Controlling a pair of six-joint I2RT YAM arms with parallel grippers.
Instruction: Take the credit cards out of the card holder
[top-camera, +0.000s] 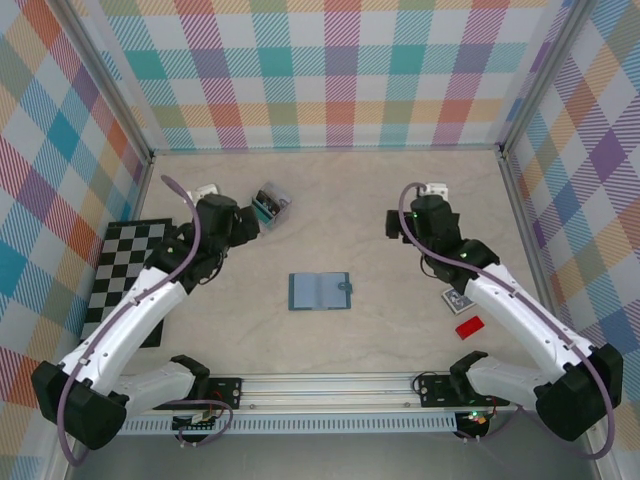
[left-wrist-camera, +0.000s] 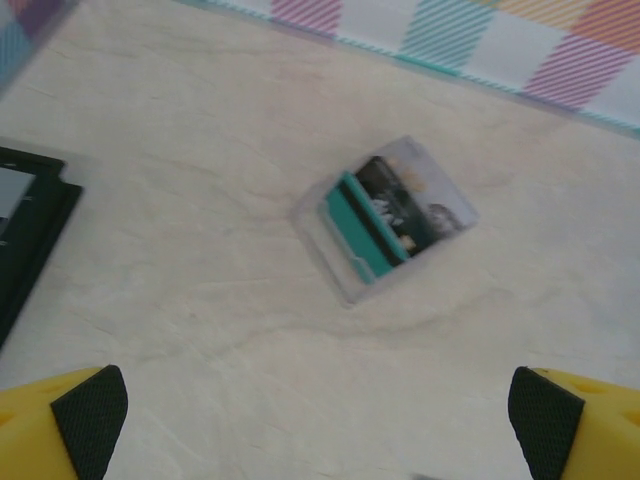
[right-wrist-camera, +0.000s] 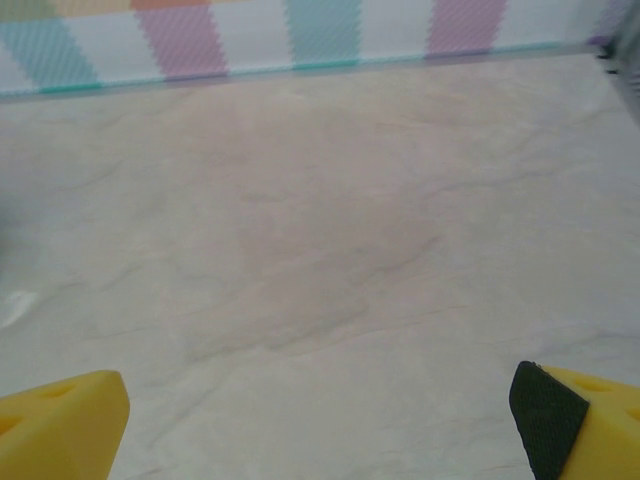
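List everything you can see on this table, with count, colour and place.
holder: one, slate-teal, table centre
clear box: one, teal and black contents, far left of centre, ahead of the left gripper
red card: one, red, near right, beside the right arm
dark card: one, dark patterned, just beyond the red card
mat: one, black-and-white checks, left edge
left gripper: one, yellow with black pads, open, facing the box
right gripper: one, same colours, open, over bare table
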